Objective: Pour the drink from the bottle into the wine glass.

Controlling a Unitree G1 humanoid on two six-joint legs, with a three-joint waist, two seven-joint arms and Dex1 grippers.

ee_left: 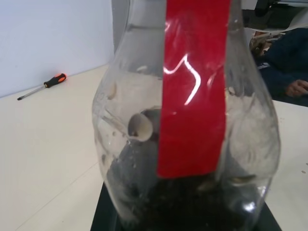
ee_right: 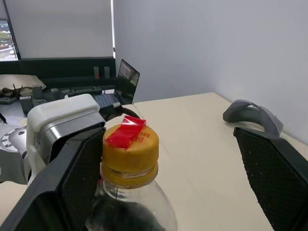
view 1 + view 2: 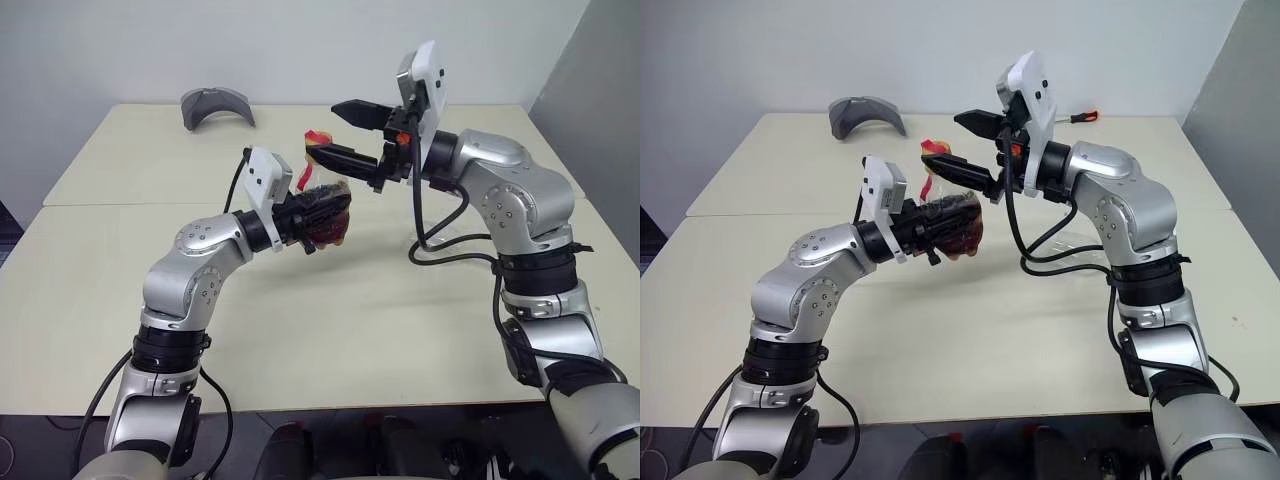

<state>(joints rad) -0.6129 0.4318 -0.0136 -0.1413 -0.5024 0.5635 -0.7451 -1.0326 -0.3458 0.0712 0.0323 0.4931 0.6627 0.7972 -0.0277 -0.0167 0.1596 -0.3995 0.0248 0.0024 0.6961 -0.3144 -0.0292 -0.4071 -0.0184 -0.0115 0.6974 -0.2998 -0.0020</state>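
Gripping bottle (image 3: 958,222) round body, left pincer (image 3: 940,222) clamped tight, above tabletop (image 3: 970,330). Right pincer (image 3: 975,150) spread wide, straddling yellow cap (image 2: 130,147), holding nothing. Drink (image 3: 328,222) inside bottle.

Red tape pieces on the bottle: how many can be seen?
2: one strip down the bottle body, one piece on the yellow cap. Others may be hidden.

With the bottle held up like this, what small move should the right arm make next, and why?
Probably close the right gripper on the yellow cap to twist it off. The left gripper holds the bottle above the table, the cap is still on, and the right gripper's open fingers already straddle it, one close beside it, so pouring cannot start yet.
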